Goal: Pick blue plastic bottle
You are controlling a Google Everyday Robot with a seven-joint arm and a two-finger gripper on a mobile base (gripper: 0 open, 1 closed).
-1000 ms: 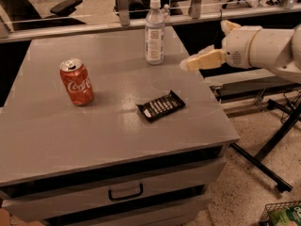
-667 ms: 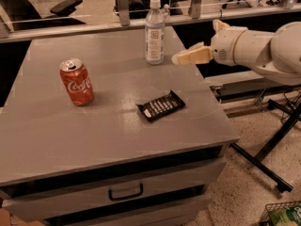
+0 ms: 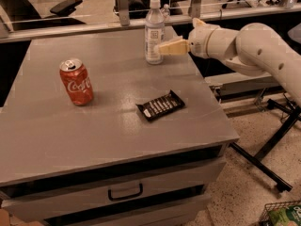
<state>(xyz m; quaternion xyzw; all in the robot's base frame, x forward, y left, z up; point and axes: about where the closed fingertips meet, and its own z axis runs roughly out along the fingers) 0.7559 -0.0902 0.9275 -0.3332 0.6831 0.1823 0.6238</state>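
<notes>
The blue plastic bottle [image 3: 154, 32] stands upright near the far edge of the grey table [image 3: 108, 126]. It is clear and pale bluish, with a white cap and a white printed label. My gripper [image 3: 162, 47] comes in from the right on a white arm, and its tan fingers are open, the near one reaching in front of the bottle's label, the far one still short of the bottle. A small clear bottle [image 3: 165, 10] with a white cap stands just behind the tall one.
A red Coca-Cola can [image 3: 76, 82] stands at the table's left. A dark snack packet [image 3: 160, 105] lies in the middle right. The table has a drawer with a handle [image 3: 125, 192]. Office chairs and a rail stand behind. A black metal stand leg [image 3: 263, 159] is on the floor at right.
My gripper has moved left across the table's right edge, from well clear of the bottle to where its near fingertip overlaps the bottle in view, not yet around it. The bottle, can and packet have not moved.
</notes>
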